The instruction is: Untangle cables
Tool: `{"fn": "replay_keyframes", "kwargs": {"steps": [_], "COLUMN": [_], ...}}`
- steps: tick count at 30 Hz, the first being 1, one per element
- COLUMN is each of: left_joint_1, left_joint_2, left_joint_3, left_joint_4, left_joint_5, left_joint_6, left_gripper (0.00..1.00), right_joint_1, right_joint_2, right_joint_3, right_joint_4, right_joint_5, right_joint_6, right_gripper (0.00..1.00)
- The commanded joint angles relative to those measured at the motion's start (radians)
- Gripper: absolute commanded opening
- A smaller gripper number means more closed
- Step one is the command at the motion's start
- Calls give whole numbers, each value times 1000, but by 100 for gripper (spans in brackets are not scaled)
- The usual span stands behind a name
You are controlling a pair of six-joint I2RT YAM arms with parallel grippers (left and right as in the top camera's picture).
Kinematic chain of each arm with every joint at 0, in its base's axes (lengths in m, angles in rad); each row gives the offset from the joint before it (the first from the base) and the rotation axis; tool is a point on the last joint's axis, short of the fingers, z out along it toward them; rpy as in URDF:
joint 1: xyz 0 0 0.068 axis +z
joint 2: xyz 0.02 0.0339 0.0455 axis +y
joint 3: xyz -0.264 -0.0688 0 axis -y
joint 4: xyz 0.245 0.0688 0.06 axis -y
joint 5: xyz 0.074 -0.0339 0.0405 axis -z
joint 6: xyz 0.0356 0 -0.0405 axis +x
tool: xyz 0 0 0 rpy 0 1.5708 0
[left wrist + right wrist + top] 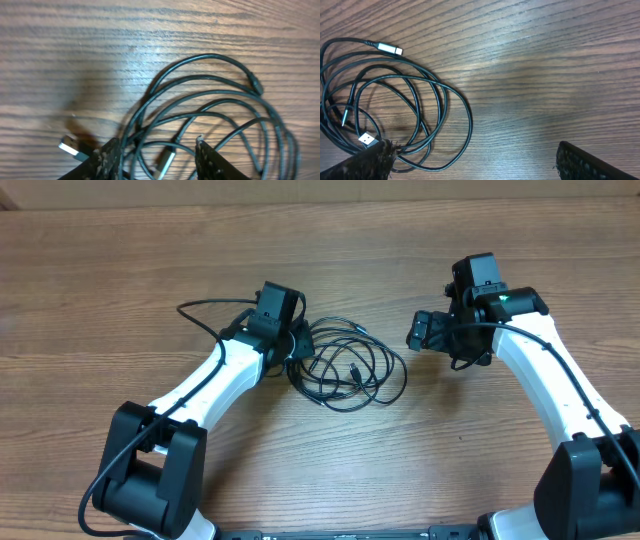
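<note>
Noting positions: you will find the thin black cables [352,370], coiled in overlapping loops, at the centre of the brown wood-grain table [100,280] in the overhead view. Left gripper [292,345] sits over the left edge of the coil. In the left wrist view its jaws stand apart, with several strands and a silver USB plug [166,162] lying between the fingers [107,160]. Right gripper [425,332] is right of the coil, apart from it, jaws spread wide and gripping nothing. In the right wrist view the coil fills the left of the frame.
</note>
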Motion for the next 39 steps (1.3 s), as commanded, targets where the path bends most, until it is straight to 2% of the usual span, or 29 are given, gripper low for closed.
{"fn": "replay_keyframes", "kwargs": {"steps": [1, 5, 9, 13, 17, 22, 26, 27, 29, 31, 39], "left_joint_1": [-6, -7, -6, -6, -6, -6, -6, -6, -6, -6, -5], "left_joint_2": [23, 54, 86, 98, 100, 125, 152, 158, 159, 158, 77], "left_joint_3": [-2, -2, -2, -2, -2, -2, -2, -2, -2, 2, 101], "left_joint_4": [6, 6, 13, 37, 54, 52, 49, 50, 50, 50, -44], "left_joint_5": [-51, -39, -14, -14, -15, -23, -24, -24, -24, -24, -20], "left_joint_6": [199, 341, 456, 519, 529, 529, 528, 528, 528, 529, 515], "left_gripper": [50, 54, 54, 45, 26, 39, 39, 38, 27, 5, 4], "right_joint_1": [-2, -2, -2, -2, -2, -2, -2, -2, -2, -2, -2], "right_joint_2": [-23, -23, -23, -23, -23, -23, -23, -23, -23, -23, -23], "right_joint_3": [27, 27, 27, 27, 27, 27, 27, 27, 27, 27, 27], "right_joint_4": [1, 1, -1, -7, -7, -7, -11, -12, -14, -14, -14], "right_joint_5": [-2, -2, -2, -2, -2, -2, -1, -1, -2, -1, -1], "right_joint_6": [1, 1, 1, 1, 1, 1, 1, 1, 1, 1, 0], "right_gripper": [100, 100, 100, 100, 100, 100, 100, 100, 100, 100, 100]}}
